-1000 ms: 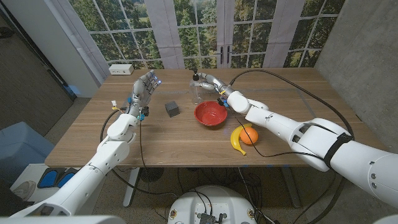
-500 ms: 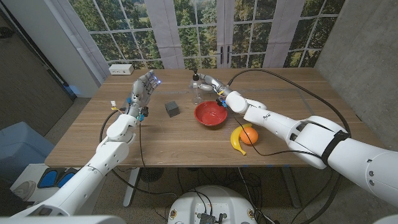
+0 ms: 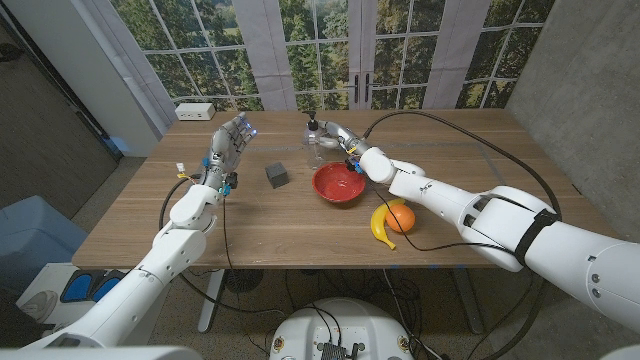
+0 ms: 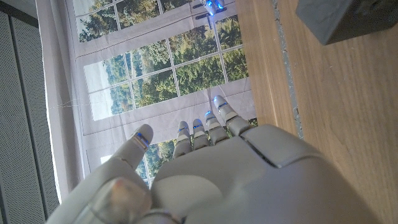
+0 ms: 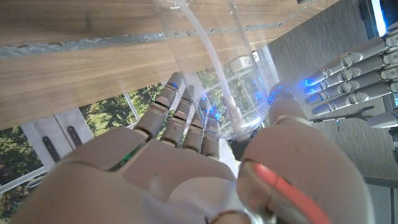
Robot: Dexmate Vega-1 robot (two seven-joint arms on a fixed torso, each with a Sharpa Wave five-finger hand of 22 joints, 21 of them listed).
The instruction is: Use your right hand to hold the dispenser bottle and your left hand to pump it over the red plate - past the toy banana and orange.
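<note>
Bottle [image 3: 316, 143], clear with a dark pump, stood on the worktop [image 3: 300, 215] behind the red plate [image 3: 339, 184]; the right hand [image 3: 345, 142] was closing around it to steady it, while the left hand [image 3: 228, 145] waited apart, fingers spread.

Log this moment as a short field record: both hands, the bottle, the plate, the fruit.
right hand: fingers around the dispenser bottle, closing on it
left hand: raised, fingers apart, holds nothing
red plate: on the table, just in front of the bottle
toy banana: beside the orange, nearer the robot than the plate
grey block: between left hand and plate
</note>
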